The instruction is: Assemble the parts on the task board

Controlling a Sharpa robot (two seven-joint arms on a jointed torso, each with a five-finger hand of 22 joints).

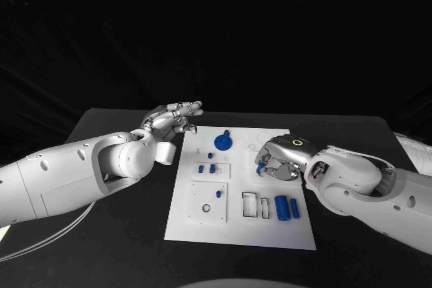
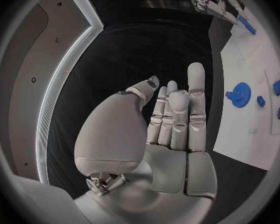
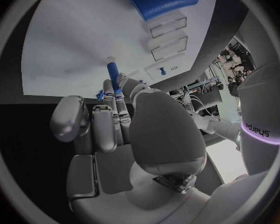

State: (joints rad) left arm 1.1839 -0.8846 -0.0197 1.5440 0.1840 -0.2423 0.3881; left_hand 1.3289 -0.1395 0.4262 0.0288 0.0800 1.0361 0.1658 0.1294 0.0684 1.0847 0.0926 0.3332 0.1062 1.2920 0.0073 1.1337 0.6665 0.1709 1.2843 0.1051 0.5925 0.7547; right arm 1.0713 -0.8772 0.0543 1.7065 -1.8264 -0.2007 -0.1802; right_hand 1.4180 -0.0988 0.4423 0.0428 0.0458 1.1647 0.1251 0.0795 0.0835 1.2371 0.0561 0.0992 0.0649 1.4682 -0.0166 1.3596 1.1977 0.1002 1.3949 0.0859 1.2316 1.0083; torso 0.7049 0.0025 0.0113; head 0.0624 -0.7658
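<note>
The left hand [image 1: 173, 119] hovers over the black table [image 1: 108, 122] just off the far left corner of the board [image 1: 241, 228], fingers stretched out straight and close together, holding nothing; the left wrist view shows the same flat, empty palm [image 2: 171, 119] with the board off to one side.

The right hand [image 1: 277, 160] sits over the board's right-centre, fingers curled down. In the right wrist view its fingers [image 3: 109, 119] close around a slim blue peg [image 3: 112, 72] whose tip pokes out beyond them, so this hand holds a part.

On the board, a blue gear [image 1: 222, 141] lies near the far edge, also seen in the left wrist view [image 2: 241, 92]. Small blue pieces [image 1: 212, 169] stand in a recessed panel just nearer than the gear. Two blue cylinders [image 1: 286, 208] lie side by side near the board's right edge, beside two rectangular slots [image 1: 255, 204].
</note>
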